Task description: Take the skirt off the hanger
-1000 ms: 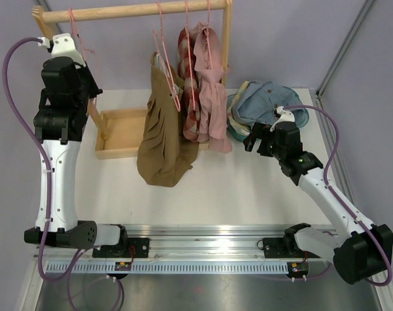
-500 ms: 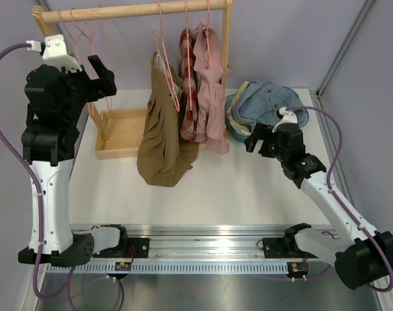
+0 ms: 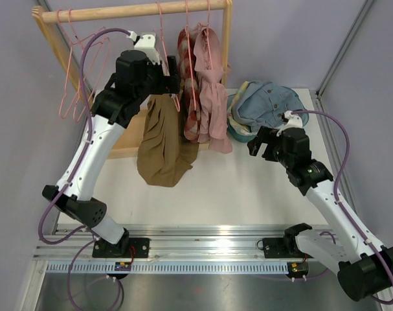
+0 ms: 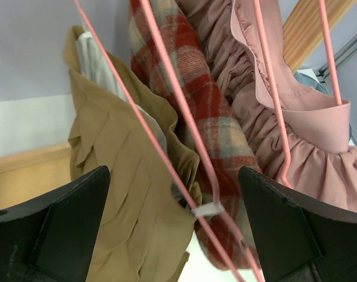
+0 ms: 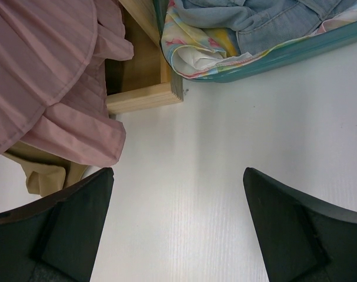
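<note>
A tan skirt (image 3: 160,146) hangs from a pink hanger (image 3: 162,39) on the wooden rail (image 3: 138,11), its hem on the table. My left gripper (image 3: 172,74) is open, high up beside the skirt's top. In the left wrist view the tan skirt (image 4: 116,194) lies left of centre. A pink hanger wire with a white clip (image 4: 205,209) crosses between my left gripper's (image 4: 172,176) open fingers, which grip nothing. My right gripper (image 3: 255,144) hovers open over the bare table (image 5: 225,147), right of the hanging clothes. Only table shows between the right gripper's (image 5: 178,173) fingers.
A red plaid garment (image 3: 191,97) and a pink ruffled garment (image 3: 212,97) hang right of the skirt. Empty pink hangers (image 3: 73,91) hang at the rail's left end. A wooden rack base (image 3: 122,133) sits below. A teal basket (image 3: 238,133) with denim clothes stands at the back right.
My left gripper opened at the rail's left end, leaving the empty hangers there, then swung right to the tan skirt. The right gripper has barely shifted.
</note>
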Controlling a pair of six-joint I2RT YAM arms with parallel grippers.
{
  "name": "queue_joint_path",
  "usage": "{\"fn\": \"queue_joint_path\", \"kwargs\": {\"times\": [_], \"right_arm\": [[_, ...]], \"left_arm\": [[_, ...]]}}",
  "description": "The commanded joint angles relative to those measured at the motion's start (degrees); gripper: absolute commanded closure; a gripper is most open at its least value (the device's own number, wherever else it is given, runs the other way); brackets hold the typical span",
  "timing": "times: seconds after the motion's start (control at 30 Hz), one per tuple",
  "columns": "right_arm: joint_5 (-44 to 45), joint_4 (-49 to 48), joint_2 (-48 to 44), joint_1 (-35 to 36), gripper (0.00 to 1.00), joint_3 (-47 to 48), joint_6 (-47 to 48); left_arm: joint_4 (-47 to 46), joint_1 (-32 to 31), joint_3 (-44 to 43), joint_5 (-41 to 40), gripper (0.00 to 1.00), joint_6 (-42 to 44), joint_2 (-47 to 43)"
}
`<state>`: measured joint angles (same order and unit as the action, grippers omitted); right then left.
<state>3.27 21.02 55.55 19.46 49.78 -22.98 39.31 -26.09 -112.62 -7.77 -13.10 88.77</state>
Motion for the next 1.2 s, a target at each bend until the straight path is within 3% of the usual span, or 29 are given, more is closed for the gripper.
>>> {"fn": "queue_joint_path", "kwargs": {"times": [0.0,0.1,0.17,0.27,0.4,0.5,0.57,0.63,0.73,0.83,0.9,1.17], "right_arm": [[-0.72,1.04,-2.20,0.22,0.01,-0.47,-0.40],[-0.89,1.22,-2.55,0.31,0.01,-0.74,-0.57],[-1.07,1.40,-2.81,0.31,0.01,-0.82,-0.66],[-1.16,1.83,-2.99,0.31,0.01,-0.82,-0.49],[-1.16,2.01,-3.08,0.40,0.00,-0.65,-0.49],[-0.90,2.36,-3.17,0.31,0.01,-0.39,-0.48],[-0.81,2.36,-3.34,0.31,0.01,-0.21,-0.40],[-0.72,2.71,-3.26,0.31,0.01,0.05,-0.40],[-0.63,2.98,-3.43,0.31,0.01,0.32,-0.31],[-0.89,2.98,-3.43,0.31,0.01,0.23,-0.40],[-0.89,3.15,-3.34,0.31,0.00,0.23,-0.40],[-2.90,2.72,-2.90,0.31,0.00,2.59,-0.22]], "left_arm": [[-5.20,-0.89,-5.15,-2.60,0.07,-1.48,0.78],[-6.35,-1.51,-6.03,-3.91,0.12,-1.66,2.63],[-6.79,-1.78,-6.65,-6.28,0.24,-1.75,3.68],[-7.31,-1.78,-8.14,-9.44,0.25,-0.96,4.83],[-5.92,-1.78,-15.05,-11.56,0.40,1.23,9.73],[-2.14,-1.78,-20.87,-11.48,0.46,1.68,13.26],[-1.96,-1.78,-21.06,-11.39,0.50,1.94,14.76],[-2.22,-1.78,-20.54,-12.17,0.62,2.20,15.29],[-2.04,-1.78,-20.62,-13.41,0.66,2.73,15.55],[-1.96,-1.78,-20.54,-13.76,0.79,3.08,15.47],[-1.78,-1.78,-20.71,-14.37,1.00,3.17,15.20],[-0.11,-2.39,-27.46,-14.90,1.00,5.80,11.09]]}}
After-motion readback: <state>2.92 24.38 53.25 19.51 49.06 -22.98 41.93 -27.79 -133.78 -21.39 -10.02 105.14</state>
